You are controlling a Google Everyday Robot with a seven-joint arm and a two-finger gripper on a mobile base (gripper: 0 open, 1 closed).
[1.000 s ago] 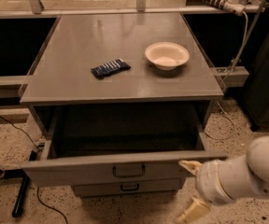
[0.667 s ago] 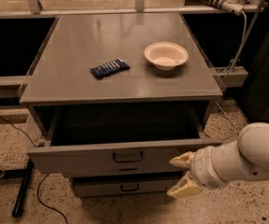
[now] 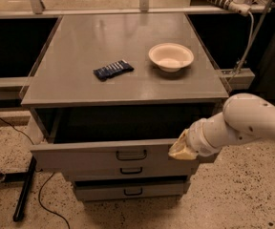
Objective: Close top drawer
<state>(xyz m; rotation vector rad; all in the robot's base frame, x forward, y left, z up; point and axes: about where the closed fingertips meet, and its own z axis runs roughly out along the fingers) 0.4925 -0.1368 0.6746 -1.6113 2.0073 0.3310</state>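
Observation:
The top drawer (image 3: 94, 152) is a wide, shallow grey box with a flat front and a small black bar handle (image 3: 131, 155) at its centre. It stands partly pulled out from under the grey cabinet top (image 3: 80, 87), its dark inside showing. My gripper (image 3: 181, 148), on a white arm coming from the right, sits against the right end of the drawer front, just right of the handle. Two narrower-looking drawer fronts (image 3: 128, 191) with like handles lie below.
On the cabinet top lie a dark blue packet (image 3: 113, 70) and a white bowl (image 3: 171, 56). A black stand and cable (image 3: 25, 190) are on the speckled floor at the left. A metal rail (image 3: 142, 6) runs behind.
The drawer has slid inward and is less open than before. My gripper has moved inward level with the drawer, against the right part of its front.

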